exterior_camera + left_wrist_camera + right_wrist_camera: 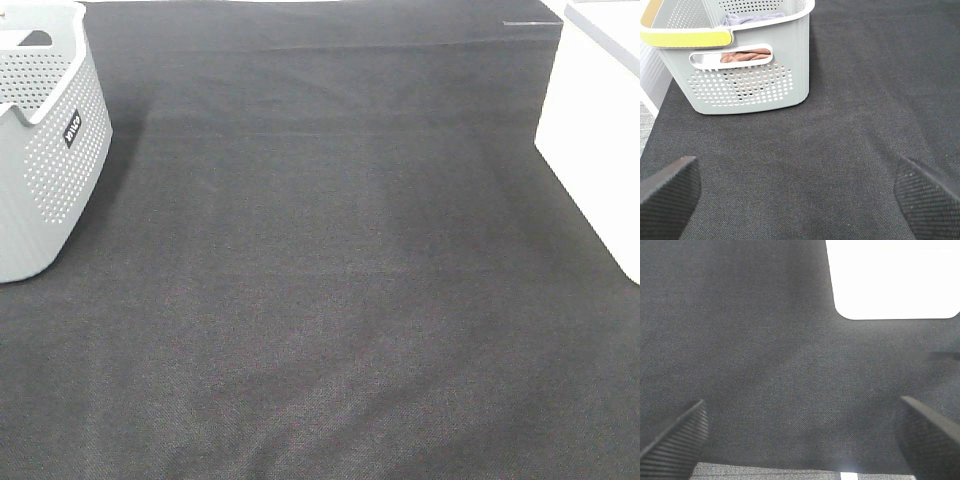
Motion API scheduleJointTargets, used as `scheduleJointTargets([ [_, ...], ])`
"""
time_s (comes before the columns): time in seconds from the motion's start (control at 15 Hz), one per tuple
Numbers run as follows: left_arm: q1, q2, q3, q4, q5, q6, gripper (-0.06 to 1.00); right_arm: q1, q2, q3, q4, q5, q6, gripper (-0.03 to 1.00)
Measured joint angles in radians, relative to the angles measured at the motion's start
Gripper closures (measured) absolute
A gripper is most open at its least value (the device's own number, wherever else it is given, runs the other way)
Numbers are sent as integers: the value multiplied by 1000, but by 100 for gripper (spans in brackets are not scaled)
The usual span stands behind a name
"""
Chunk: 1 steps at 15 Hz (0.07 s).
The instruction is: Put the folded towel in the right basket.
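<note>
Cloth (330, 300) between grey basket (45, 170), white bin (595, 130)

Matt dark woven cloth tabletop (340, 300); smooth grey perforated plastic basket (750, 85) ahead of the left gripper; ribbed black rubbery finger pads (667, 200).

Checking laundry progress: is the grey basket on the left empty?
Not empty: the grey basket holds a brown cloth behind its handle slot and a lavender cloth above.

I am seeing one small black label (72, 128) with white lettering on the grey perforated basket (50, 170) at ten o'clock; its letters are too blurred for reading.
</note>
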Motion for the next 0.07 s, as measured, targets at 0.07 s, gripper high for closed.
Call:
scheduleJointTargets([
  [0.07,0,0,0,0,0,0,-4,0,0,0,0,0,0,0],
])
